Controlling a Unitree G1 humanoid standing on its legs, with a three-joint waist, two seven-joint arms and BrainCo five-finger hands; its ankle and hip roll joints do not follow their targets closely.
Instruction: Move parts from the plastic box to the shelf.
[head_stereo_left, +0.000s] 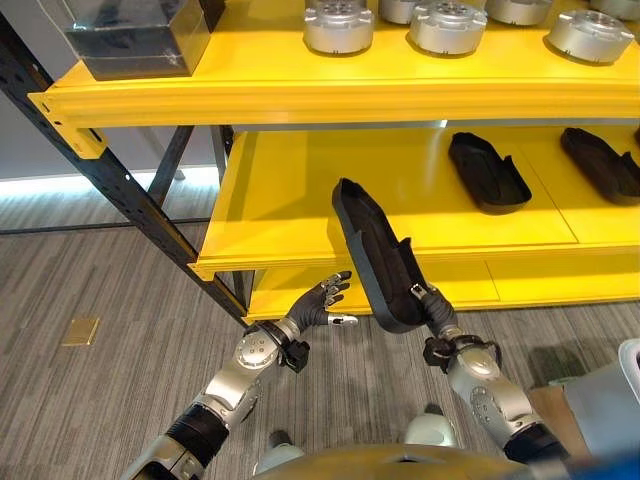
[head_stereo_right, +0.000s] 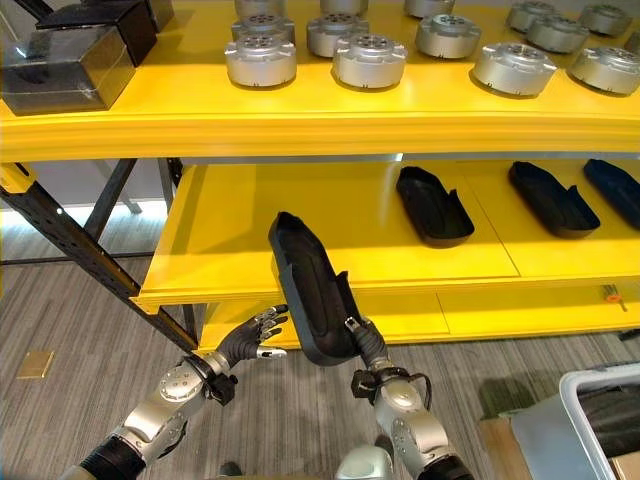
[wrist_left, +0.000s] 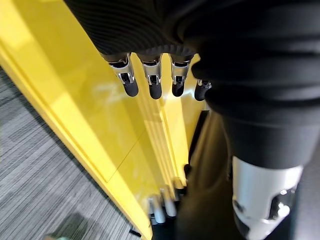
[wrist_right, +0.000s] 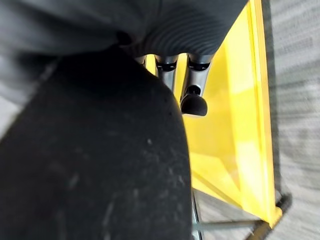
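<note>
Shelving is running across your whole view, yellow w/ a dark slotted upright (head_stereo_left: 110, 170) leaning at the far left. On the top shelf (head_stereo_left: 300, 95), a dark box w/ a clear front (head_stereo_left: 140, 40) is sitting at the left end, and round silver metal parts (head_stereo_right: 370, 58) are standing in rows to its right. Your left hand (head_stereo_left: 322, 297) is hovering in front of the lower shelf's front edge (head_stereo_right: 200, 290), fingers spread loosely and gripping nothing; in the left wrist view its dark tips are pointing at the yellow shelf front. Just right of it, your right hand (head_stereo_left: 432, 305) is gripping the near end of a long black tray-shaped part (head_stereo_left: 375, 255), fingers curled round its rim, and the part is tilting up and away so its far end is lying over the lower shelf (head_stereo_left: 300, 200), tho you can't tell if it's touching the surface. In the right wrist view the black part is covering most of what you're seeing, w/ a dark fingertip (wrist_right: 194, 104) showing past it against the yellow. Further right on that lower shelf, two more black parts (head_stereo_right: 435, 205) of the same shape are lying flat, well apart, w/ a third (head_stereo_right: 612, 190) at the right edge. At bottom right, the corner of a pale plastic box (head_stereo_right: 590, 385) is resting on the grey floor (head_stereo_left: 90, 260).
</note>
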